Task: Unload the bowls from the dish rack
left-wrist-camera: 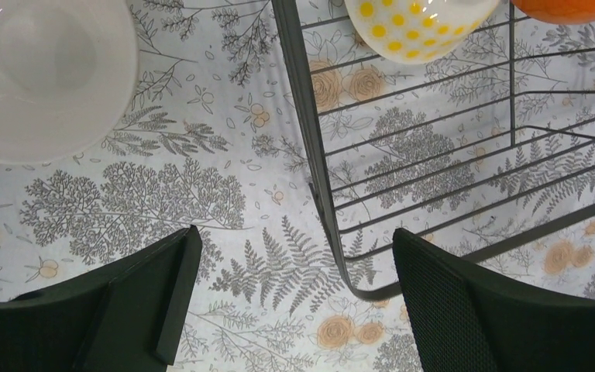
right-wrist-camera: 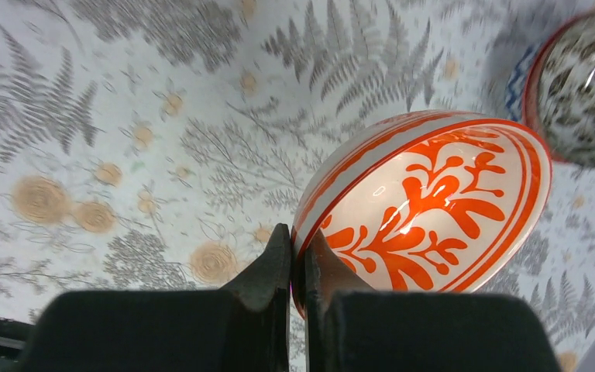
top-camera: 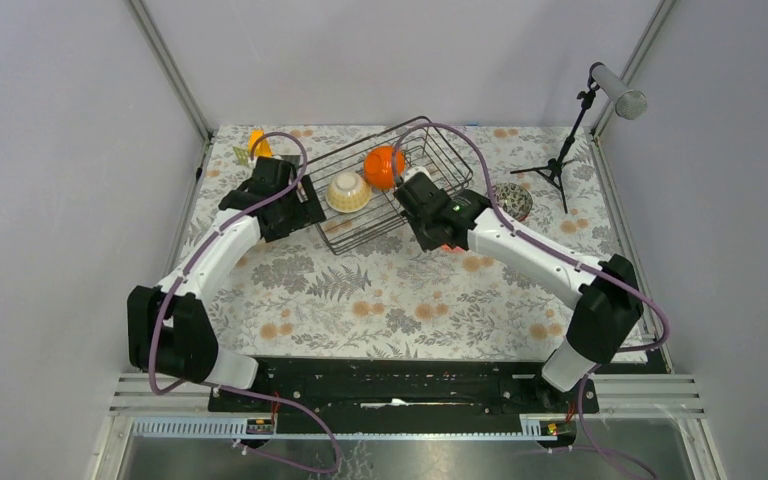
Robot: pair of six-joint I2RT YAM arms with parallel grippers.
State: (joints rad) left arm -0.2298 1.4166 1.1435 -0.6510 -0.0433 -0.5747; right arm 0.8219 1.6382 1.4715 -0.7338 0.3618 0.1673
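Note:
The dark wire dish rack (top-camera: 415, 185) stands at the back middle and holds a bright orange bowl (top-camera: 384, 167) and a cream bowl with yellow dots (top-camera: 348, 191). My right gripper (right-wrist-camera: 298, 242) is shut on the rim of a white bowl with red pattern (right-wrist-camera: 434, 201) and holds it above the cloth, just right of the rack's front (top-camera: 440, 238). A dark speckled bowl (top-camera: 512, 200) sits on the table beyond it (right-wrist-camera: 589, 93). My left gripper (left-wrist-camera: 294, 248) is open and empty above the rack's near left corner (left-wrist-camera: 333, 232). A white bowl (left-wrist-camera: 39, 77) sits outside the rack.
A microphone stand (top-camera: 570, 135) is at the back right. A yellow-orange object (top-camera: 257, 143) sits at the back left corner. The floral tablecloth (top-camera: 360, 300) covers the table. Grey walls close in both sides.

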